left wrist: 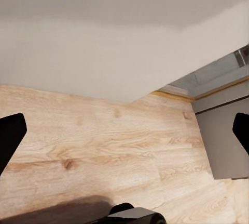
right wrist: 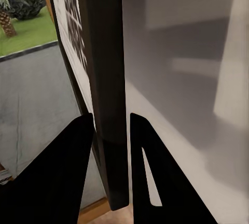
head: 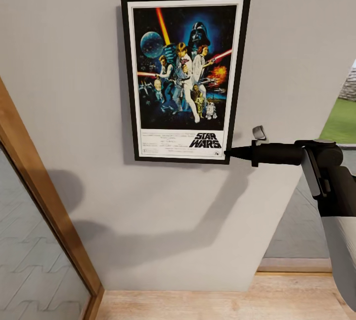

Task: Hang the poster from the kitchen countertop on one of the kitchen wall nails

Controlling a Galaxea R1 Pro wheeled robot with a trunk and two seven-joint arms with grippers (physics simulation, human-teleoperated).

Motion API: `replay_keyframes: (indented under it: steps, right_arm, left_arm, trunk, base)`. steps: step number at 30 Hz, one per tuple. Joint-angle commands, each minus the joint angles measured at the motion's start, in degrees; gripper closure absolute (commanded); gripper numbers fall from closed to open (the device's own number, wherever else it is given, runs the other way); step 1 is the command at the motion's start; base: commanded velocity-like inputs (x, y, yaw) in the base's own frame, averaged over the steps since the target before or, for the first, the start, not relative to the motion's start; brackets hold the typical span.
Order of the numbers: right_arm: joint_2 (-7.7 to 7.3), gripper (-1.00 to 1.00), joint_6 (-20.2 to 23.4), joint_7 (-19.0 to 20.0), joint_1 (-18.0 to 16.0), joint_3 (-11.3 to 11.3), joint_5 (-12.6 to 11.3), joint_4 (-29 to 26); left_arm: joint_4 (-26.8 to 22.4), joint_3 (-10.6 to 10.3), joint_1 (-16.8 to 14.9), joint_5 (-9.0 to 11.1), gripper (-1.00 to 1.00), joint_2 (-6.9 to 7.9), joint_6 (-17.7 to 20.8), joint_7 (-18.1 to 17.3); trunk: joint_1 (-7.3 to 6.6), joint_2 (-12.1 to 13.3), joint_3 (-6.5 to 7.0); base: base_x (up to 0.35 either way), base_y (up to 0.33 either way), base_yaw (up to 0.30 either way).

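The poster [head: 184, 75] stands upright just in front of the pale wall [head: 74, 63], well above the floor, its black frame and Star Wars artwork facing me. My right gripper [head: 228, 152] reaches in from the right and is shut on the poster's lower right corner. In the right wrist view its two dark fingers [right wrist: 72, 156] pinch the frame's edge [right wrist: 106, 52]. A small grey piece [head: 259, 133] shows just above that gripper; I cannot tell what it is. My left gripper [left wrist: 124, 135] is open over wooden floor. The kitchen countertop is out of view.
A wooden door frame with glass [head: 44, 186] slants along the left. Light wood floor [head: 222, 305] lies below the wall. To the right an opening shows grass [head: 341, 122]. A grey panel [left wrist: 223, 135] meets the floor in the left wrist view.
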Motion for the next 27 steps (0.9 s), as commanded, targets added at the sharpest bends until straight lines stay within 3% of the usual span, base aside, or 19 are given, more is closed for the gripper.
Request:
replay_keyframes:
  steps: [1,27]
  right_arm:
    - [-0.03,1.00,0.5,0.1,-0.1,0.0,-0.3,0.0]
    - [-0.03,1.00,0.5,0.1,-0.1,0.0,-0.3,0.0]
  left_arm:
    - [0.1,0.2,-0.1,-0.2,-1.00,0.01,-0.3,-0.2]
    - [0.1,0.2,-0.1,-0.2,-1.00,0.01,-0.3,-0.2]
  trunk:
    - [0.04,-0.1,-0.13]
    - [0.04,-0.1,-0.13]
  base:
    - [0.000,0.000,0.000]
    - [0.041,0.000,0.000]
